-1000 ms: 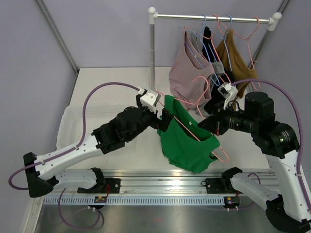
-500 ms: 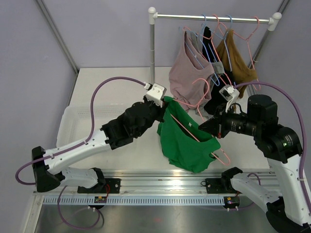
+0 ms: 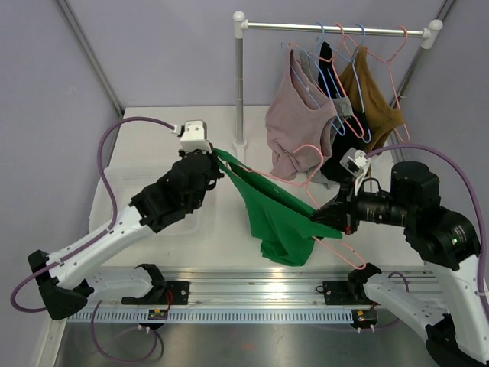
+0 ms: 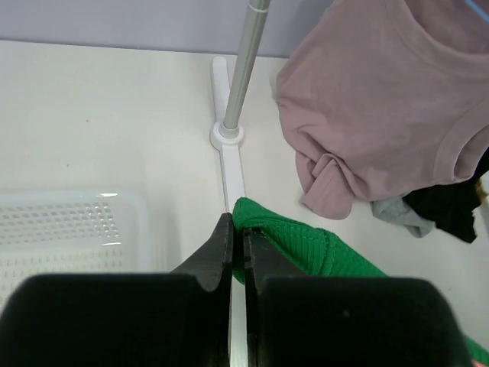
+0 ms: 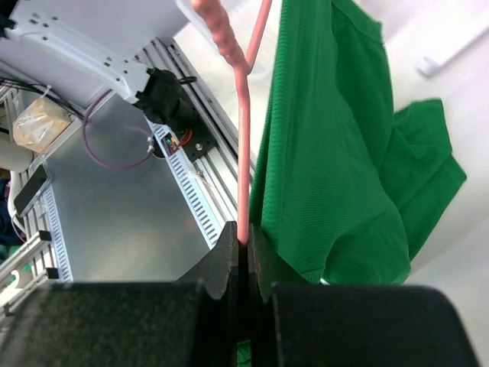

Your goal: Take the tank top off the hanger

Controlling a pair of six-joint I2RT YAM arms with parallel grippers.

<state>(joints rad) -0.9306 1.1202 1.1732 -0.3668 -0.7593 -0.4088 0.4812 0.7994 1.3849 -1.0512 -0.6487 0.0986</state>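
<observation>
The green tank top (image 3: 276,218) is stretched between my two arms above the table. My left gripper (image 3: 216,157) is shut on its upper strap edge, and in the left wrist view the green ribbed cloth (image 4: 306,248) is pinched at the fingertips of that gripper (image 4: 238,222). My right gripper (image 3: 319,215) is shut on the pink hanger (image 3: 341,254). In the right wrist view the hanger's wire (image 5: 244,153) runs up from the closed tips of my right gripper (image 5: 243,233), with the tank top (image 5: 336,153) hanging beside it.
A clothes rack with rail (image 3: 336,29) and pole (image 3: 240,84) stands at the back, holding a mauve top (image 3: 298,122), a brown top (image 3: 370,88) and a black garment (image 3: 336,164) on hangers. A white perforated basket (image 4: 69,229) lies under the left arm.
My left gripper closed on the tank top's strap and pulled it left and back, stretching the cloth. The right gripper shifted slightly toward the front with the hanger.
</observation>
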